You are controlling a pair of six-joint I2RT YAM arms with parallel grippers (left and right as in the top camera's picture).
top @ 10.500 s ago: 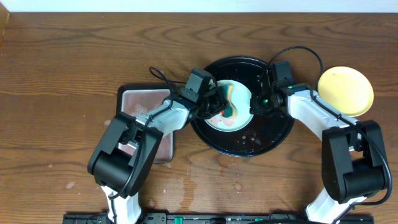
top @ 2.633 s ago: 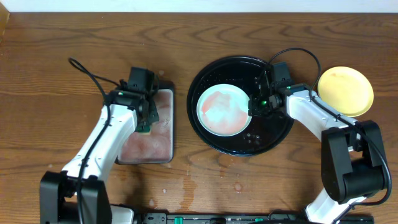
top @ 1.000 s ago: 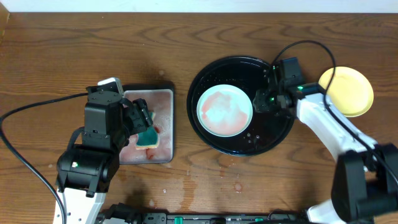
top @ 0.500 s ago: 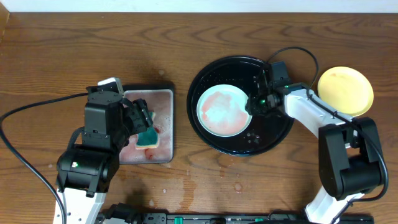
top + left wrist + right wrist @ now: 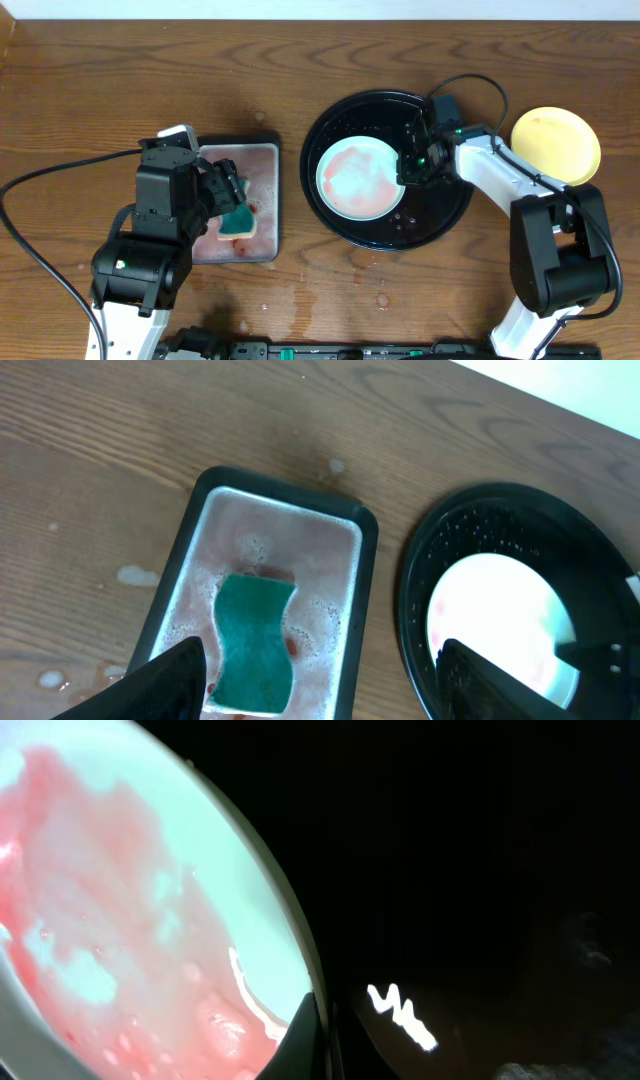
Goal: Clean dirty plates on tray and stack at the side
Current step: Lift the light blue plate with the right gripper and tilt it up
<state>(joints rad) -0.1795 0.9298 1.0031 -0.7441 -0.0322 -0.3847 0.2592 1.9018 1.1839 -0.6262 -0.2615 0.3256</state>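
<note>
A pale mint-green plate (image 5: 360, 178), smeared pink-red and wet, lies in the left half of the round black tray (image 5: 440, 225). My right gripper (image 5: 408, 165) is at the plate's right rim. In the right wrist view the plate (image 5: 130, 900) fills the left side and the gripper (image 5: 325, 1040) is shut, with the thin pale rim pinched between its dark fingers over the tray (image 5: 480, 870). A pale yellow plate (image 5: 556, 145) sits on the table to the right of the tray. My left gripper (image 5: 325, 685) hangs open and holds nothing, above the small rectangular tray.
The small black-rimmed tray (image 5: 262, 160) holds pink foamy water and a green sponge (image 5: 238, 222), also seen as the sponge (image 5: 252, 645) in the left wrist view. Water drops lie on the wood in front of both trays. Cables trail from both arms.
My right gripper has closed on the mint-green plate's right rim. The left arm has risen and moved left, the sponge has gone from the plate to the small tray, and the plates have stayed put.
</note>
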